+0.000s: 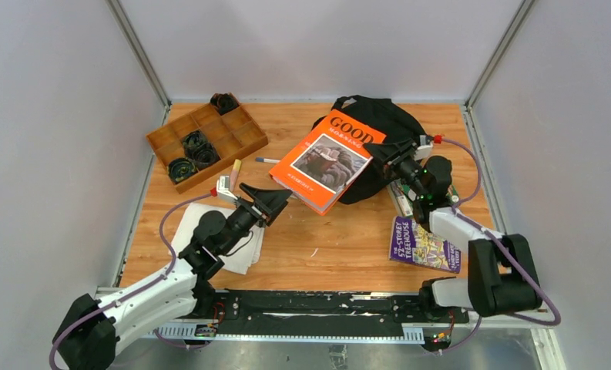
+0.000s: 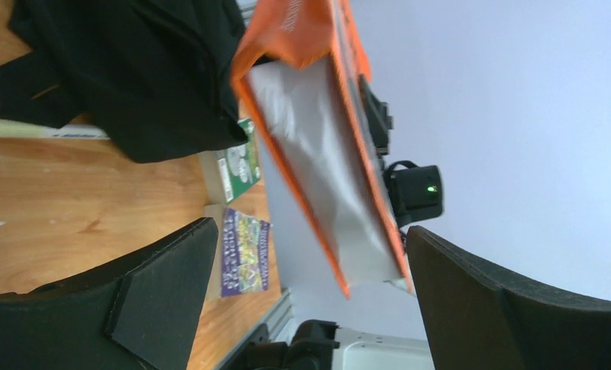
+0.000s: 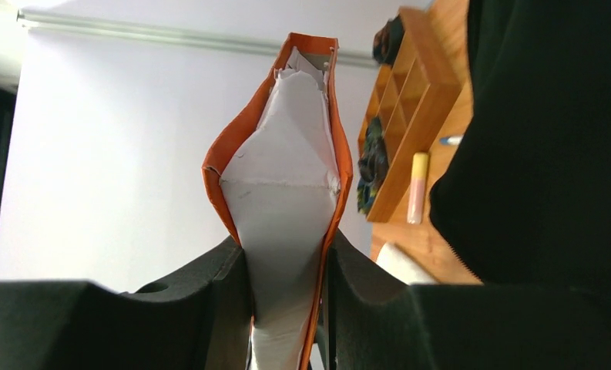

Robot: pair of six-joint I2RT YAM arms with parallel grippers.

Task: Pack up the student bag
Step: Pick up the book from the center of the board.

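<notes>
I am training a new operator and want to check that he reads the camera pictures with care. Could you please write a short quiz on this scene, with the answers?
1. True or false: the right gripper is shut on the orange book, which in the top view covers part of the student bag.
2. Where does the purple book lie?
A) in the wooden tray
B) on the table, close to the right arm
C) under the white cloth
3. Fill in the missing word: the left gripper is ____ (open or shut).

Key: 1 true; 2 B; 3 open.
</notes>
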